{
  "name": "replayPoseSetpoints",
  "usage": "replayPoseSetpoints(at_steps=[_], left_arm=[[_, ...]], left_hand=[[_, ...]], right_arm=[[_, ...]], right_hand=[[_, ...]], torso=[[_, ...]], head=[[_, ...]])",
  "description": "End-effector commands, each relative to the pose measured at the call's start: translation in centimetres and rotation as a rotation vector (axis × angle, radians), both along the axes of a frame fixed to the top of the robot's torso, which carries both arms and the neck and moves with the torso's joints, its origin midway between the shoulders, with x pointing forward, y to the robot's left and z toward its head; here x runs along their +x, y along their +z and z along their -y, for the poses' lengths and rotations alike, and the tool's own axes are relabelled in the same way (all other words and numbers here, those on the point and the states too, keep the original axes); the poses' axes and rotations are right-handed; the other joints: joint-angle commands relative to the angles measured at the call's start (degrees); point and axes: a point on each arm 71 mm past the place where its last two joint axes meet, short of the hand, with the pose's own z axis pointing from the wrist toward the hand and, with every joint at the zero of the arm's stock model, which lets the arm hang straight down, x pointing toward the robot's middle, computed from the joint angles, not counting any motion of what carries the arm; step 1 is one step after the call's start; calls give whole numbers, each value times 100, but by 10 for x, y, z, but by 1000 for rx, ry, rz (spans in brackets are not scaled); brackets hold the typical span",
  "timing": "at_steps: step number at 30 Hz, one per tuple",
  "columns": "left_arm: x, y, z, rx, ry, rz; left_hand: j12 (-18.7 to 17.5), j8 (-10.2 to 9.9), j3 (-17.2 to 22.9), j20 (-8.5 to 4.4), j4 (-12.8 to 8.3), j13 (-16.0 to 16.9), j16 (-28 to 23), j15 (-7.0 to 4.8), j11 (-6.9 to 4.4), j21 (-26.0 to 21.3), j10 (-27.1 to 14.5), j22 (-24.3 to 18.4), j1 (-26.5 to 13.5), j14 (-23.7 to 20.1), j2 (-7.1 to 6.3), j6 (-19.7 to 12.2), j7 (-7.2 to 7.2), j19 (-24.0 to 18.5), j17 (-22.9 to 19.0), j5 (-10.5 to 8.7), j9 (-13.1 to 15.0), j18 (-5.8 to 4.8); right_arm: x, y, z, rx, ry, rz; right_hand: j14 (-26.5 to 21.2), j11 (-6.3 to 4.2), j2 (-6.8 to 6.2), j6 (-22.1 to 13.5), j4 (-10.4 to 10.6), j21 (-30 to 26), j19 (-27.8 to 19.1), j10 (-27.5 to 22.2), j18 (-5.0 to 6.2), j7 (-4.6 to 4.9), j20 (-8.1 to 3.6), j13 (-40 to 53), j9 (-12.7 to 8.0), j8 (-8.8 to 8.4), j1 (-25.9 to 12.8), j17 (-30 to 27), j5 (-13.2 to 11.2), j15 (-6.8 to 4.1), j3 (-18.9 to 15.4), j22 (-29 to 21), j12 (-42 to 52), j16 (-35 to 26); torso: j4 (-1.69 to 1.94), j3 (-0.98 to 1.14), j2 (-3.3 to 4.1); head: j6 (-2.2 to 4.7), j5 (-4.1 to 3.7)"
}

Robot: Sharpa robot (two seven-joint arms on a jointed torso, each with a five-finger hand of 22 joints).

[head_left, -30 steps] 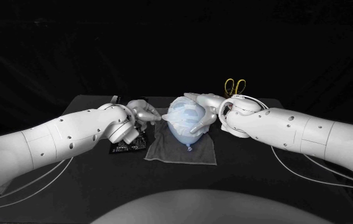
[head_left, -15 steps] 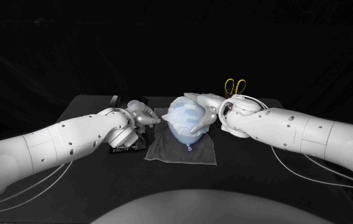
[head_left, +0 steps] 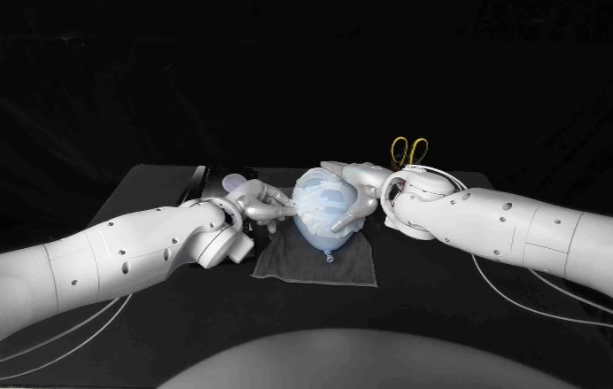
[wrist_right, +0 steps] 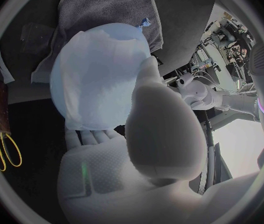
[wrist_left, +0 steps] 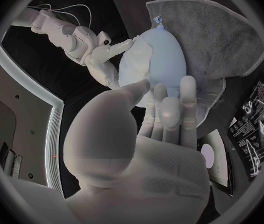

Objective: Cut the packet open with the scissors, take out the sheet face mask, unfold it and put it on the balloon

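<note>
- My right hand (head_left: 361, 192) clasps the balloon (head_left: 320, 234), with the mask (head_left: 320, 198) draped on it.
- My left hand (head_left: 256, 201), fingers part open and empty, has its fingertips at the mask on the balloon's left side; the balloon's knot points toward me.

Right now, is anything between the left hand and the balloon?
Only the mask. The left hand, fingers part open, sits right beside the balloon, with its fingertips at the mask. The right hand holds the balloon from the opposite side, out of the path. The left hand touches the mask.
</note>
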Motion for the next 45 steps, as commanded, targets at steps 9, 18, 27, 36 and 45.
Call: replayPoseSetpoints(at_steps=[9, 18, 27, 36, 45], left_arm=[[-8, -7, 9, -51, 25, 21], [-17, -12, 9, -55, -4, -42], [-21, -12, 11, -140, 15, -78], [-23, -14, 16, -179, 45, -117], [-23, -18, 20, -228, 122, -159]], left_hand=[[308, -416, -194, -9, -11, 110, 366, 31, 66, 270, 122, 378, 192, 344, -4, -196, 94, 373, 576, -15, -213, -11], [772, -749, -138, 58, -238, 463, 518, 133, 184, 442, 34, 573, 331, 374, -111, -349, 220, 381, 755, -20, -389, -39], [1617, -810, -344, 109, -221, 1450, 737, 140, 162, 637, 554, 870, 299, 497, -27, -252, 183, 473, 1080, -21, -449, -67], [1777, -846, -687, 88, -12, 1590, 780, 125, 151, 716, 622, 997, -14, 518, -134, -198, 165, 543, 1124, -21, -487, -91], [1892, -1003, -792, 98, 3, 1745, 821, 154, 198, 789, 777, 1107, 124, 563, -74, -356, 230, 623, 1183, -21, -580, -114]], right_arm=[[-2, -3, -1, -16, 12, -11], [-2, -3, -1, -15, 11, -11], [-2, -3, 0, -14, 11, -13], [-3, -4, -1, -14, 11, -14], [-3, -3, -2, -12, 13, -15]], right_hand=[[-45, 12, 4, 8, 3, 21, 50, -22, 76, 25, 1, -8, 10, 29, 61, -8, 6, -6, 46, -8, -1, -14], [-51, 13, 5, 10, 3, 21, 52, -26, 76, 35, 1, -8, 11, 31, 67, -12, 6, -1, 64, -9, -1, -16], [-57, 15, 9, 12, 3, 20, 52, -28, 76, 44, 1, -9, 13, 32, 72, -15, 6, 6, 72, -10, -1, -18], [-58, 13, 9, 18, 3, 20, 54, -29, 76, 62, 1, -8, 17, 35, 75, -16, 5, 11, 71, -11, -1, -19], [-59, 13, 10, 24, 3, 19, 53, -32, 76, 74, 1, -9, 22, 38, 77, -16, 5, 14, 71, -12, -2, -19]], torso=[[1, 0, 2], [7, -3, 0], [-3, -3, 7], [2, 0, 3], [-1, 3, 9]], head=[[0, -46], [0, -47], [0, -30], [0, -25], [0, -41]])
